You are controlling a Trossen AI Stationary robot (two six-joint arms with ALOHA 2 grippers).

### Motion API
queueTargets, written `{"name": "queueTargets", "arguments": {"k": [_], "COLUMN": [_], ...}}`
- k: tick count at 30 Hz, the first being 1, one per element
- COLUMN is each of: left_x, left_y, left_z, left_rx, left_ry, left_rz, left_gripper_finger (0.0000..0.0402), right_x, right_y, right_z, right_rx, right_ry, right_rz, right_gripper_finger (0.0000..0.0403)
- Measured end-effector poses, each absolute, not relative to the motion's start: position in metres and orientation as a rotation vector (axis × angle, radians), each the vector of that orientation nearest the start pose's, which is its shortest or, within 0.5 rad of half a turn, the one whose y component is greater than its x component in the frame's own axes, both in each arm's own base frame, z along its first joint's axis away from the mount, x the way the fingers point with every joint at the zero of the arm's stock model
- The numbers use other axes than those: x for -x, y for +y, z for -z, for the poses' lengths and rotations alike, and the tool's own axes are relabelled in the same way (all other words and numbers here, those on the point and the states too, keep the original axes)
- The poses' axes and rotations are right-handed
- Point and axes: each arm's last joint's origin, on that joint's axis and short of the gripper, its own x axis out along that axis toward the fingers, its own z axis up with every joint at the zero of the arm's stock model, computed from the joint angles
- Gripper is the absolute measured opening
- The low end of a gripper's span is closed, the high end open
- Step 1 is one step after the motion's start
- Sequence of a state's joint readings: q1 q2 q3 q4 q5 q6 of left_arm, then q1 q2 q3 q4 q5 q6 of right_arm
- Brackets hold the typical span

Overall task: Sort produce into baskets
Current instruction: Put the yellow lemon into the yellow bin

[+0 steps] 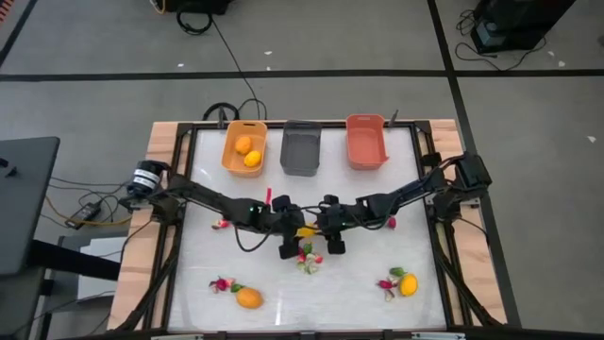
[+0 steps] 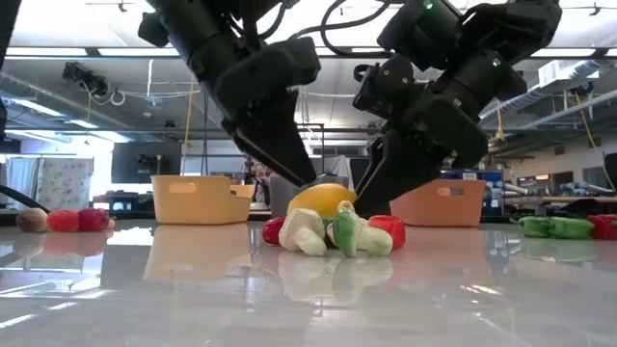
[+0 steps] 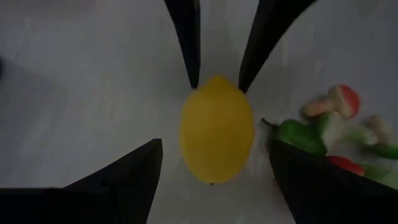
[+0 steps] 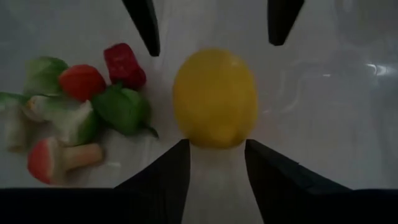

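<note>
Above the table, high view: a lemon-shaped yellow plastic fruit [image 1: 305, 230] lay at mid-table, with the left gripper [image 1: 293, 234] and the right gripper [image 1: 321, 231] meeting over it from either side.
Bins beyond the lemon: the yellow-orange plastic bin [image 1: 227, 151] held two yellow-orange fruits [image 1: 247, 151]. The dark grey plastic bin [image 1: 301, 166] and the salmon-coral plastic bin [image 1: 366, 163] showed nothing inside.
Loose produce around the lemon: an orange round fruit [image 1: 248, 298], a second yellow fruit [image 1: 408, 283], a mixed red, green and white cluster [image 1: 308, 260] and scattered pink bits all sat on the table.
Low view: the lemon rested on the table just behind the cluster, both grippers reaching down to it.
Left wrist view: its fingers [image 3: 124, 180] stood wide, either side of the lemon, not touching.
Right wrist view: its fingers [image 4: 161, 180] stood narrower, tips at the lemon's end; no firm grip showed.
Progress: early, by my reckoning; two pieces binned, most unsorted.
</note>
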State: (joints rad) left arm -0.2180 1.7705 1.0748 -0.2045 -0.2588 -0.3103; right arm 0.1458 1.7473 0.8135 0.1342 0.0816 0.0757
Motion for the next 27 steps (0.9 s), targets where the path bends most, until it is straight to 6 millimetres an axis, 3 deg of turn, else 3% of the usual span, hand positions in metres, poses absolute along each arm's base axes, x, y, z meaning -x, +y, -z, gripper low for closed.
{"name": "queueTargets", "arguments": {"k": [13,19,23,27], "left_x": [-0.356,-0.368,-0.369,-0.369], "left_y": [-0.070,-0.068,-0.061,-0.059], "left_z": [-0.172,-0.142,-0.134,-0.134], "left_rx": [0.064,0.065,0.121,0.131], "left_ry": [0.845,0.867,0.886,0.887], "left_rz": [-0.166,-0.153,-0.203,-0.217], "left_gripper_finger": [0.0302,0.0300,0.0277,0.0225], "right_x": [-0.326,-0.323,-0.316,-0.312], "right_y": [0.043,0.042,0.047,0.056], "right_z": [-0.134,-0.138,-0.138,-0.138], "right_rx": [0.013,-0.034,-0.037,-0.044], "right_ry": [0.780,0.781,0.833,0.854], "right_rz": [-0.019,0.102,0.133,0.124], "right_gripper_finger": [0.0167,0.0167,0.0167,0.0167]}}
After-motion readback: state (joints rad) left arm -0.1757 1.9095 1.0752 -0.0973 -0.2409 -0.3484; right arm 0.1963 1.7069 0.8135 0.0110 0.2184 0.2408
